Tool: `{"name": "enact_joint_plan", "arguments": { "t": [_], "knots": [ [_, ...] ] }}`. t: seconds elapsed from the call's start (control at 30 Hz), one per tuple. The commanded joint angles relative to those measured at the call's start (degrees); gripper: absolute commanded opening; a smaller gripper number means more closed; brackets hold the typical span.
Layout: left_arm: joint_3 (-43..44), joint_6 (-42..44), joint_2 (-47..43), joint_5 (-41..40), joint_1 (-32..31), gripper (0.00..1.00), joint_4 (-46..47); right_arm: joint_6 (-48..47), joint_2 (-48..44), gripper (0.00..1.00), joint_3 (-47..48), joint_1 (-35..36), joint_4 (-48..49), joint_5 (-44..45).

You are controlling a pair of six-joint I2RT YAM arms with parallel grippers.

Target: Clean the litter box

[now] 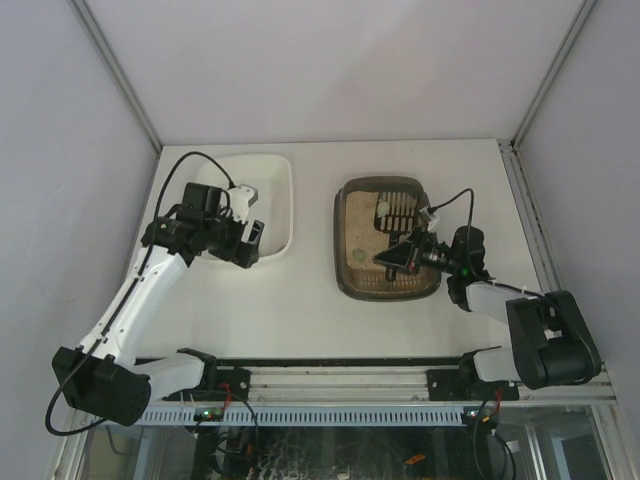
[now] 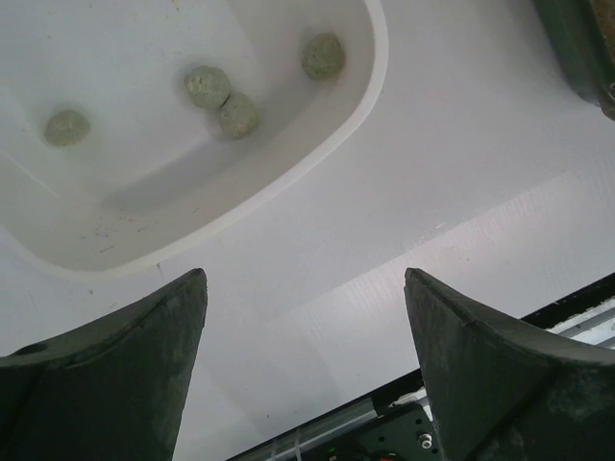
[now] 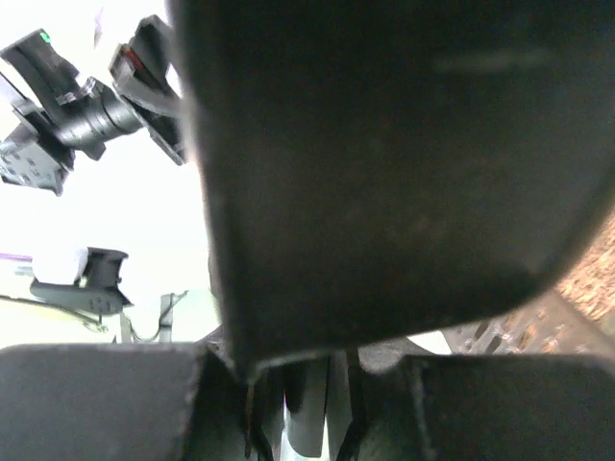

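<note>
Here, white table (image 1: pixel 300 310), grey walls (image 1: pixel 300 60); left tool (image 2: pixel 305 279) gapes empty, right tool (image 1: pixel 402 256) grips scoop (image 1: pixel 395 211).

In the right wrist view, most of the frame is blocked by a dark, blurred surface (image 3: pixel 384 163) of the scoop. Only a sliver of sandy litter (image 3: pixel 588 277) is seen at the right edge. The right hand (image 1: pixel 397 256) is closed on the scoop. In the left wrist view, the white tub (image 2: pixel 377 58) is cut off at the top and left, and the litter box (image 2: pixel 581 43) is cropped to one corner. From above, the tub's near corner is hidden by the left hand (image 1: pixel 250 238).
</note>
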Motion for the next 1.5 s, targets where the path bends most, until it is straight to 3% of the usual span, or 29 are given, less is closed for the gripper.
{"name": "enact_joint_plan", "arguments": {
  "t": [0.0, 0.1, 0.27, 0.43, 0.57, 0.73, 0.97, 1.17, 1.23, 1.4, 1.47],
  "knots": [
    [-0.76, 0.71, -0.61, -0.82, 0.33, 0.87, 1.95, 7.08, 3.10, 0.00, 0.11, -4.10, 17.85, -3.28],
    [-0.82, 0.73, -0.57, -0.91, 0.30, 0.87, 1.87, 5.84, 6.31, 0.00, 0.17, -0.34, 18.47, -4.44],
    [-1.17, 0.89, -0.87, -1.19, 0.29, 0.88, 1.98, 19.08, 12.94, 0.00, -1.75, -5.79, 38.99, -5.29],
    [-1.05, 0.78, -0.38, -1.28, 0.32, 0.88, 1.86, 17.39, 16.30, 0.00, 0.36, 0.61, 37.26, -6.42],
    [-1.18, 1.04, -0.10, -1.54, 0.33, 0.88, 1.93, 22.41, 18.61, 0.00, 0.55, -4.17, 42.39, -5.44],
    [-0.91, 1.05, 0.70, -1.48, 0.35, 0.88, 1.77, 18.27, 19.19, 0.00, 2.63, 1.44, 35.51, -6.94],
    [-0.15, 1.49, 1.44, -2.05, 0.40, 0.88, 1.51, 23.60, 20.88, 0.00, 3.04, -2.71, 41.40, -7.05],
    [1.68, 0.84, 0.65, -3.08, 3.70, 0.88, 2.03, 10.39, 16.35, 0.00, 4.97, 1.26, 19.11, -5.20],
    [3.42, 0.30, 1.26, 0.14, 7.27, 0.88, 0.68, 9.00, 15.31, 0.00, 6.27, 2.19, 15.53, -5.14],
    [7.77, -1.20, 2.29, 28.04, 22.02, 0.88, -3.67, 11.14, 14.53, 0.00, 7.15, 2.99, 19.83, -5.74],
    [8.07, -1.25, 2.45, 33.49, 25.25, 0.87, -5.00, 6.41, 12.32, 0.00, 8.60, 5.43, 13.04, -6.18]
  ]
}}
